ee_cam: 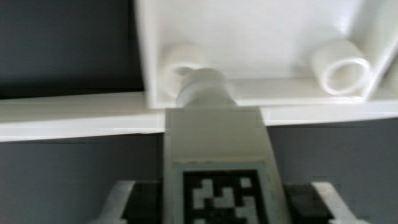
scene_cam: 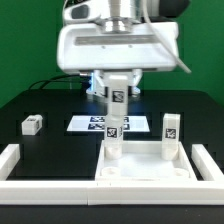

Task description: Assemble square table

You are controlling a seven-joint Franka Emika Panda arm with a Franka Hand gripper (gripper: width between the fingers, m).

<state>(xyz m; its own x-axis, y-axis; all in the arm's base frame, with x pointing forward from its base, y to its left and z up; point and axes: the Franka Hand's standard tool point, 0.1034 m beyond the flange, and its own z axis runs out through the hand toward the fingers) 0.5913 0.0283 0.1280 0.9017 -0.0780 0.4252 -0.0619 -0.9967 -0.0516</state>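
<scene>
The claw (scene_cam: 114,98) was half shut, pinching one white leg (ee_cam: 217,140). The leg's end hung in the air above the square slab (scene_cam: 140,168). It was not tight yet. A second leg (scene_cam: 171,135) stood up on the slab. A third leg (scene_cam: 32,124) lay on the desk (scene_cam: 55,145), well apart from the slab. A fourth leg also stood up on the slab, so about half the job looked left.
</scene>
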